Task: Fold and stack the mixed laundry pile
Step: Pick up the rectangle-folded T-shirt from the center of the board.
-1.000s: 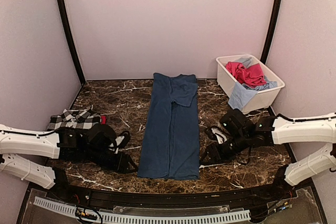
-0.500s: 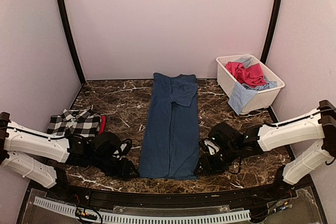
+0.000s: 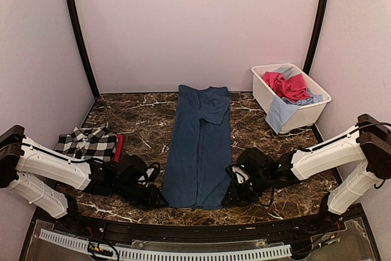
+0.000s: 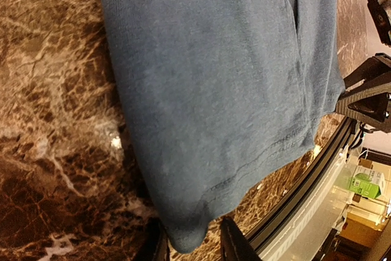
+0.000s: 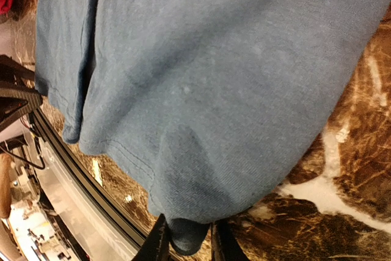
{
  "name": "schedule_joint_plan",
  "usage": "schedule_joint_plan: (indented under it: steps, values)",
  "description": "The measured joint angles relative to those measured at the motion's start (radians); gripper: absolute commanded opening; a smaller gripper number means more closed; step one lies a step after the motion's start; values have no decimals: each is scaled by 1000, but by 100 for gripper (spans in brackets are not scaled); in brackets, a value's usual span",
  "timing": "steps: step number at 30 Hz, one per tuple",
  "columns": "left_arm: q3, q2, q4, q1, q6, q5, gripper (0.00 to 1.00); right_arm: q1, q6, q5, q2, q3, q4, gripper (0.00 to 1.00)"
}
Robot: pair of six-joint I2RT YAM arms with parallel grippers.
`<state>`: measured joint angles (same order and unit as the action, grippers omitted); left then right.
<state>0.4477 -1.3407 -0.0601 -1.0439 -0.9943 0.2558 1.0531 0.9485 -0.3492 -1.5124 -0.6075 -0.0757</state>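
1. Navy blue tee point(image 3: 198, 145) lies flat in a long, narrow fold down the middle of the dark marble table point(image 3: 140, 120), with its hem toward the arms.
2. The left gripper point(image 3: 156, 200) sits low on the table at the hem's near-left corner. In the left wrist view that corner pokes down between its two fingers point(image 4: 234, 250). One finger touches the cloth and a thin dark gap shows at the other, so I cannot tell whether the pinch is complete.
3. The right gripper point(image 3: 231, 198) is down at the hem's near-right corner. In its wrist view the bunched corner sits between both fingers, but they are still closing and not yet clamped on the navy blue tee.
4. A black-and-white checked garment point(image 3: 85, 142) lies crumpled at the table's left side, with a red tee point(image 3: 118, 145) showing along its right edge.
5. The white tub point(image 3: 305, 114) stands at the far right, well apart from the tee. A pink piece point(image 3: 287, 85) is heaped inside it, and a light blue piece point(image 3: 281, 111) hangs over its near wall.
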Motion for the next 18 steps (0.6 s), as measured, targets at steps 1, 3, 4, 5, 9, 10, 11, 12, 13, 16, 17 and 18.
schedule_joint_plan:
  steps: [1, 3, 4, 5, 9, 10, 11, 12, 13, 16, 17, 18]
  values:
    - [-1, -2, -2, 0, -2, 0, 20, 1, 0, 2, 0, 2, 2, 10]
    - [-5, -3, -5, -1, -5, 2, 12, 1, 5, 4, 0, 10, 0, 1]
    - [-8, -3, -5, -2, -4, 3, 6, 1, 7, 6, 2, 16, -1, 0]
    - [-12, -3, -6, -2, -8, 3, 5, 1, 8, 6, 8, 23, -3, 0]
    - [-27, 0, -14, -11, -9, 15, 0, 2, 8, 6, 52, 58, -12, 0]
    - [-27, 2, -14, -27, -8, 15, 0, 4, 7, 6, 66, 70, -15, 0]
    - [-24, 6, -13, -47, -4, 15, 0, 7, 8, 5, 77, 78, -19, 0]
    - [-19, 10, -11, -73, -2, 14, 0, 15, 8, 5, 90, 85, -25, 0]
    - [-13, 11, -6, -93, -2, 14, 0, 25, 10, 5, 100, 91, -32, 0]
    - [8, 13, -3, -151, -13, 12, 0, 62, 19, 6, 119, 95, -53, 0]
    - [8, 17, -3, -163, -21, 12, 0, 71, 24, 7, 129, 98, -56, 0]
    - [6, 23, -3, -173, -32, 12, 0, 80, 32, 8, 145, 104, -64, 0]
